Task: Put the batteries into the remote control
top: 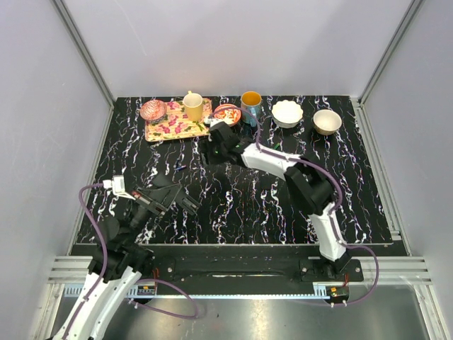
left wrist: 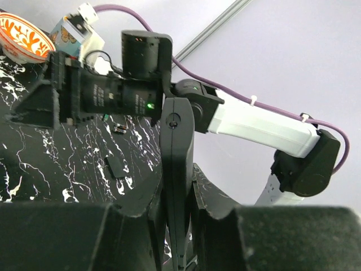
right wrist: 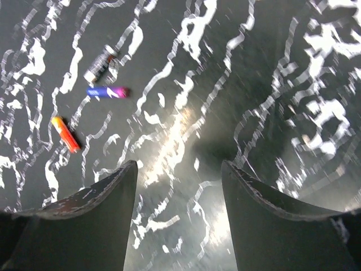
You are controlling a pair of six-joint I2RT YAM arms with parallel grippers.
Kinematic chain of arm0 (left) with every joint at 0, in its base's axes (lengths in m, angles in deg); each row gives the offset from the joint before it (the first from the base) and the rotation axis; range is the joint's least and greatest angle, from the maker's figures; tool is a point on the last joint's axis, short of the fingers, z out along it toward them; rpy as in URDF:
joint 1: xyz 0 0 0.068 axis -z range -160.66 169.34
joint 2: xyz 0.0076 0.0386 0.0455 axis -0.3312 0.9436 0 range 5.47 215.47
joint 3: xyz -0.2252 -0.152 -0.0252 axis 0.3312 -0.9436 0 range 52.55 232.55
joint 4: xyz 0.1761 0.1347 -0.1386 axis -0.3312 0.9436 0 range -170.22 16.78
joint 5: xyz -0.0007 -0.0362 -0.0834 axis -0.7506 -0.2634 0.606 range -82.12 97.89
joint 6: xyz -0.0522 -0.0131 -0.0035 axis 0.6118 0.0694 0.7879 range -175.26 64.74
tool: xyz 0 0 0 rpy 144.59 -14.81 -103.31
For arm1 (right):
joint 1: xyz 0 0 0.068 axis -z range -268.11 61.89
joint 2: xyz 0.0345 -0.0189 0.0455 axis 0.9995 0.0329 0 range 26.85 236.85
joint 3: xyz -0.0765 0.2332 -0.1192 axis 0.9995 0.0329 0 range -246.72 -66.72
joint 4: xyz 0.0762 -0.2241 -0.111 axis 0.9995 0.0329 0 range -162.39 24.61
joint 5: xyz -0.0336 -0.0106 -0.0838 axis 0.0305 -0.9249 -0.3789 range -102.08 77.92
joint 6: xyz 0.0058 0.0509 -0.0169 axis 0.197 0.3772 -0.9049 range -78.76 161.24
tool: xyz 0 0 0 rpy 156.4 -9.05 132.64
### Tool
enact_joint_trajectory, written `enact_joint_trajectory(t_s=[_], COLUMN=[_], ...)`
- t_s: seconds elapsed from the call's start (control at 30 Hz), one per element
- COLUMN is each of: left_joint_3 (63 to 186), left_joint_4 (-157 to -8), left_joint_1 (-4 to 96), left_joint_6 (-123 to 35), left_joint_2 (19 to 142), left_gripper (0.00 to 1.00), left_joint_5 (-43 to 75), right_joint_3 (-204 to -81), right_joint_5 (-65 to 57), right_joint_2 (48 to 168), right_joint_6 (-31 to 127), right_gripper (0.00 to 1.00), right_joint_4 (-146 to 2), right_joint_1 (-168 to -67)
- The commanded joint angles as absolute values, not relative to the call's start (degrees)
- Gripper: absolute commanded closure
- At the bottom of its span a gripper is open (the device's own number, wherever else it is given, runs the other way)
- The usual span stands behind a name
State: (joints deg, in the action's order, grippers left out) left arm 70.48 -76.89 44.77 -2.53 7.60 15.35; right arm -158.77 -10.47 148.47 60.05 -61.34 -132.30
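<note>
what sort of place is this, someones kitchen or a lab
Most likely a robot lab test cell, not a kitchen: plain grey panel walls on aluminium framing, a left arm and a right arm bolted at the near edge of a black marbled table, crockery lined up on its far side.

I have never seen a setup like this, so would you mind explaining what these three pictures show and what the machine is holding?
These are two white-and-black robot arms bolted at the near edge of a black marbled table. The top view looks down from above and behind them. The other two views come from a camera on each wrist.

The left gripper is clamped on a slim black plastic remote control, seen edge-on. The right gripper is open and empty, above three small batteries: one orange, one blue and purple, one dark with a silver tip.

At the far edge stand a floral tray carrying a yellow mug, and a white bowl.
</note>
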Motion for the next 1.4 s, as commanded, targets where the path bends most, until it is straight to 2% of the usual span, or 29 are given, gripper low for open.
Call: enact_joint_trajectory(t_s=[0.0,0.2,0.47,1.0,1.17,1.37], left_joint_3=[74.08,76.54,76.90,77.42,77.33,77.60], left_joint_4=[-75.66,-73.98,-74.25,-72.66,-72.75,-72.75], left_joint_1=[44.39,44.39,44.48,44.39,44.48,44.39], left_joint_6=[-4.37,-3.50,1.86,0.55,0.37,0.02], left_joint_2=[7.32,5.73,3.89,4.41,4.50,4.59], left_gripper=[1.00,1.00,1.00,1.00,1.00,1.00], left_joint_5=[15.36,15.88,18.78,19.66,19.57,19.49], right_joint_3=[-168.31,-168.76,-172.97,-182.73,-188.27,-186.87], right_joint_5=[-6.81,-4.97,-3.90,-7.16,-7.95,-9.79], right_joint_2=[153.49,155.87,160.08,168.61,172.13,171.69], right_joint_6=[58.30,54.61,46.78,43.27,42.21,39.94], right_gripper=[0.33,0.30,0.35,0.39,0.44,0.49], right_joint_4=[-61.33,-64.73,-65.80,-62.20,-57.90,-57.01], right_joint_1=[-135.39,-139.26,-144.62,-145.51,-145.59,-146.73])
